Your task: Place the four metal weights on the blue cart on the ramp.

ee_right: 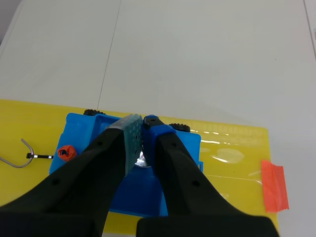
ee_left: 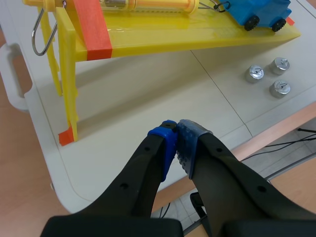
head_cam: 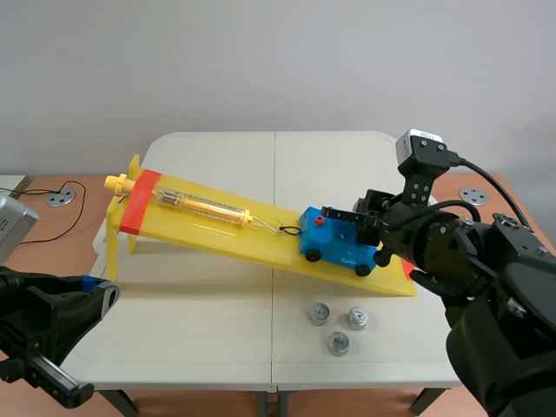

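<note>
Blue cart: we found the blue cart (head_cam: 340, 240) sitting on the low end of the yellow ramp (head_cam: 217, 230), wheels on the slope.

Right pincer: the right gripper (ee_right: 142, 129) hung right over the cart's tray. Its fingers were closed on nothing, above a shiny fourth weight (ee_right: 141, 159), which we could only glimpse in the narrow slot between the pads. We couldn't tell whether that weight touched the tray.

Loose weights: we counted three on the table (head_cam: 174, 330), just beside the ramp's low end on the robot's side. There was one weight (head_cam: 319, 313), a second weight (head_cam: 358, 318) beside it, and a third weight (head_cam: 339, 344) a bit nearer to us. They sat close together, none touching.

Left pincer: the left gripper (ee_left: 177, 131) sat low over the table's near left edge, well apart from the cart and the weights. It was closed, blue pads pressed together with nothing between them.

Ramp: we saw the high end at the left, propped on yellow legs, with an orange-red band across the top.

Spring scale: a clear yellow spring scale (head_cam: 201, 205) lay along the slope, and its wire hook reached toward the cart's uphill end.
</note>
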Tool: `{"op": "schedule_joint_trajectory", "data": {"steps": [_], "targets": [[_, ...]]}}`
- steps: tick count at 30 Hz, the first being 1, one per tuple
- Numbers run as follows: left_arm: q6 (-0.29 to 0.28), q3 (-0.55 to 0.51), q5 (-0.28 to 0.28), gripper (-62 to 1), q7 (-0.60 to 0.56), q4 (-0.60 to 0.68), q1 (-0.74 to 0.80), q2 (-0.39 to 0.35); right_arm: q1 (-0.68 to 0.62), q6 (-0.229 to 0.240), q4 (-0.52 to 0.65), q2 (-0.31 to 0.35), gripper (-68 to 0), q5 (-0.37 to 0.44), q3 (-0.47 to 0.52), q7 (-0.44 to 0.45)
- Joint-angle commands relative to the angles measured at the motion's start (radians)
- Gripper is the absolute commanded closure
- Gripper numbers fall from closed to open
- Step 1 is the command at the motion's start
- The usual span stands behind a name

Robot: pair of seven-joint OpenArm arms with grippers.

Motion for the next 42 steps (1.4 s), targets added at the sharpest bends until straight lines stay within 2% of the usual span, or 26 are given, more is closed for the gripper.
{"op": "schedule_joint_trajectory", "data": {"steps": [1, 5, 14, 18, 20, 23, 31, 37, 42], "targets": [[-0.024, -0.014, -0.074, -3.6, -0.1, 0.067, -0.008, 0.011, 0.114, -0.011, 0.066, -0.013, -2.2, 0.03, -0.031, 0.195], [-0.024, -0.014, -0.074, -3.6, -0.1, 0.067, -0.008, 0.011, 0.114, -0.011, 0.06, -0.013, -8.6, 0.03, -0.031, 0.212], [-0.024, -0.014, -0.074, -3.6, -0.1, 0.067, -0.008, 0.011, 0.117, -0.01, 0.06, -0.012, -8.8, 0.03, -0.03, 0.218], [-0.024, -0.014, -0.074, -3.6, -0.1, 0.067, -0.008, 0.011, 0.11, 0.002, 0.079, -0.006, -16.1, 0.03, -0.002, 0.187], [-0.024, -0.014, -0.074, -3.6, -0.1, 0.067, -0.008, 0.011, 0.098, 0.012, 0.11, 0.005, -17.2, 0.031, 0.02, 0.164], [-0.024, -0.014, -0.074, -3.6, -0.1, 0.067, -0.008, 0.011, 0.066, 0.05, 0.18, 0.043, -17.5, 0.031, 0.04, 0.137], [-0.024, -0.014, -0.074, -3.6, -0.1, 0.067, -0.008, 0.011, -0.061, 0.063, 0.388, 0.176, -18.9, 0.031, 0.043, 0.071], [-0.024, -0.014, -0.074, -3.6, -0.1, 0.067, -0.008, 0.011, -0.187, 0.135, 0.499, 0.269, -19.0, 0.09, 0.042, 0.01], [-0.024, -0.014, -0.074, -3.6, -0.1, 0.067, -0.008, 0.011, -0.301, 0.202, 0.569, 0.344, -18.9, 0.095, 0.042, -0.026]]}}
